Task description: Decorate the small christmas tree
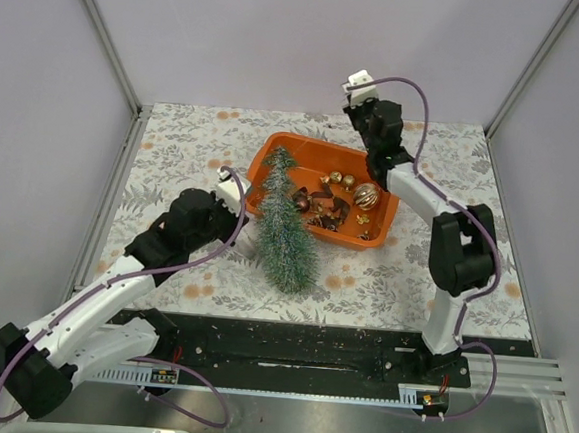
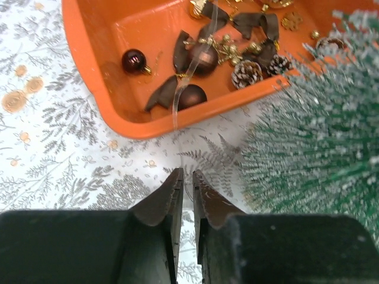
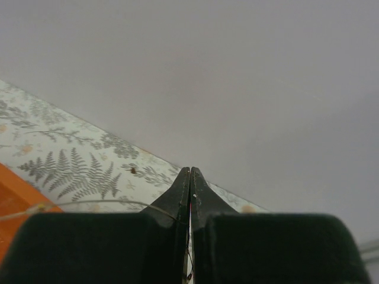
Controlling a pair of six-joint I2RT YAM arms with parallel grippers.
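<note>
Left claw (image 2: 184,177) of mine, bottom centre, gapes a slit around thin clear thread (image 2: 175,112); my right claw (image 3: 190,174) pinches it. Frosted bristly small christmas tree (image 2: 320,142) at right.

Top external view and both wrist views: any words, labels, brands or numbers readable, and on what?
No readable text in any view.
Small coloured tags on the black base rail: too small to read.
Orange plastic tray, frosted green cone-shaped tree, fern-print tablecloth: no lettering visible.
</note>
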